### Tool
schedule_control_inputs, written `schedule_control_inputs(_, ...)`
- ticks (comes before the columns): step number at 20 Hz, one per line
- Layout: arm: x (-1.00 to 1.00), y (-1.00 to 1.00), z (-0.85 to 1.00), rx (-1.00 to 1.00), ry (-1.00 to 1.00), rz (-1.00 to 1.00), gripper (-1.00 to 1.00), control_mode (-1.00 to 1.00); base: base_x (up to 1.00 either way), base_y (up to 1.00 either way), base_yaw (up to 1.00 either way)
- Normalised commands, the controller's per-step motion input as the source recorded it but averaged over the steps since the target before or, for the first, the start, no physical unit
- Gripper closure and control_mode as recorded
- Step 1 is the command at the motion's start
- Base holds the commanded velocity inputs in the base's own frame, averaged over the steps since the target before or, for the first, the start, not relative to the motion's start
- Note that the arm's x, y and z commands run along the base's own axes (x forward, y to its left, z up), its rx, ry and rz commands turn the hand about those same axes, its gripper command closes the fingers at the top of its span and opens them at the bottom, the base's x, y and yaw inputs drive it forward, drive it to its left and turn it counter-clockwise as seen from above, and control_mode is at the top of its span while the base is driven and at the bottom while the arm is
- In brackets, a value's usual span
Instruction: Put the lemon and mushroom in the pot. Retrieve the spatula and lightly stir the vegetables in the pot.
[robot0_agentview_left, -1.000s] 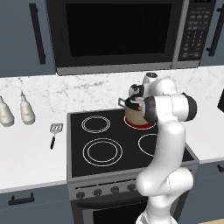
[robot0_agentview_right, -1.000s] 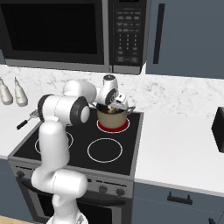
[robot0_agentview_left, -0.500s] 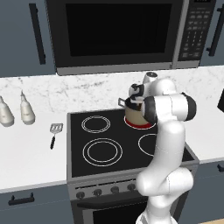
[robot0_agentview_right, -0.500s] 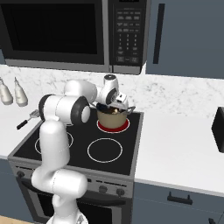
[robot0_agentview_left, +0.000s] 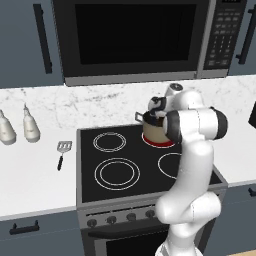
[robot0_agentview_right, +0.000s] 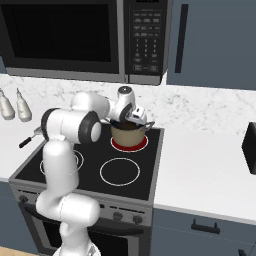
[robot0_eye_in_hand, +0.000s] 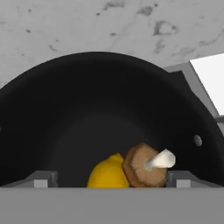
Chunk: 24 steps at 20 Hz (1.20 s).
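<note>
The tan pot (robot0_agentview_left: 152, 131) (robot0_agentview_right: 127, 135) stands on the glowing red back burner. My gripper (robot0_agentview_left: 156, 111) (robot0_agentview_right: 131, 119) (robot0_eye_in_hand: 113, 180) hangs just over its mouth, pointing down into it. Its fingertips (robot0_eye_in_hand: 41, 179) stand wide apart, open, with nothing gripped. On the pot's dark bottom (robot0_eye_in_hand: 87, 131) the yellow lemon (robot0_eye_in_hand: 107, 173) lies against the brown mushroom (robot0_eye_in_hand: 144, 165), whose pale stem points toward the camera. The spatula (robot0_agentview_left: 62, 152) lies on the white counter left of the stove; its black handle (robot0_agentview_right: 26, 142) shows past my arm.
Two pale bottles (robot0_agentview_left: 17, 127) (robot0_agentview_right: 12, 105) stand at the back of the left counter. The black stovetop (robot0_agentview_left: 115, 172) has other unlit burners. A microwave (robot0_agentview_left: 135, 35) hangs above. A dark object (robot0_agentview_right: 249, 147) sits at the right edge of the counter.
The hand has stayed over the pot. The mushroom has gone from the gripper down into the pot. Nothing else in the base views has visibly moved.
</note>
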Motion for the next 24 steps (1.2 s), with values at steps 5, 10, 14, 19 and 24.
schedule_control_inputs(5, -0.42, 0.00, 0.33, 0.00, -0.19, -0.01, -1.00, -1.00, 0.00, 0.00, 0.00)
schedule_control_inputs(10, -0.65, 0.00, 0.66, 0.00, -0.14, -0.03, -1.00, -1.00, 0.00, 0.00, 0.00)
schedule_control_inputs(14, -0.75, 0.00, 0.51, 0.00, -0.12, -0.01, -1.00, -1.00, 0.00, 0.00, 0.00)
schedule_control_inputs(19, -0.80, 0.00, 0.62, -0.01, -0.05, 0.00, -1.00, -1.00, 0.00, 0.00, 0.00)
schedule_control_inputs(24, -0.95, 0.00, 0.71, 0.00, -0.04, 0.00, -1.00, -1.00, 0.00, 0.00, 0.00)
